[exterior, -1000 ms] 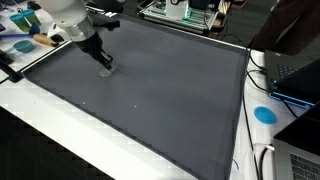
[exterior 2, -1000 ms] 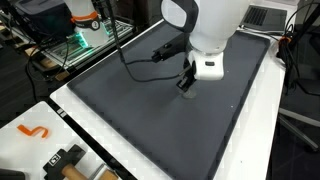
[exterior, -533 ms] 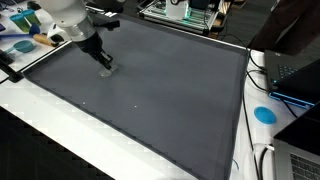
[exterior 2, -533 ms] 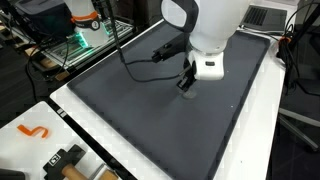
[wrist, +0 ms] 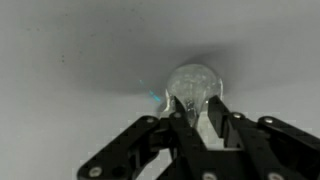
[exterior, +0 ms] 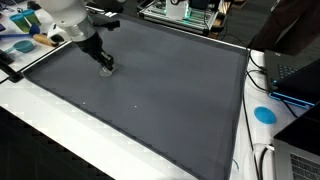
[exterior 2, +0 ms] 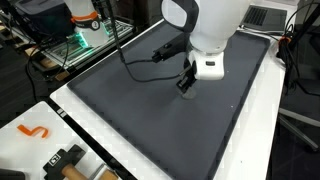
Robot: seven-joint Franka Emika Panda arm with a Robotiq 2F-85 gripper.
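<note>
Dark grey mat [exterior: 170, 100] covers most of a white table [exterior: 60, 125]; cluttered benches stand behind it. The same mat [exterior 2: 150, 110] shows in both exterior views.

- Gripper [exterior: 104, 66] is down at the mat, toward 10 o'clock of the mat's field. From the opposite side, the gripper [exterior 2: 186, 85] hangs under the white arm [exterior 2: 205, 25], tips at the mat surface.
- Small round thing [wrist: 193, 85]: pale and translucent, dome-like, resting on the mat. The outline is a circle in the wrist view, so no long axis and no pointing direction can be read from it.
- Relative to the hand: in the wrist view the gripper [wrist: 200, 120] enters from 6 o'clock, and the round thing sits at 12 o'clock of the fingertips. Its lower edge is overlapped by the tips.
- In an exterior view the small round thing [exterior: 106, 71] is only a light speck right at the fingertips.
- Hand state: the fingers stand narrow with a thin pale gap between them. Whether they pinch the thing or merely stand at it cannot be told.
- Black cable [exterior 2: 140, 72] loops from the arm across the mat toward 10 o'clock.
- Blue disc [exterior: 264, 114] lies on the table at 3 o'clock, well apart from the gripper.
- Orange hook [exterior 2: 33, 131] lies on the white edge at 8 o'clock, also well apart.
</note>
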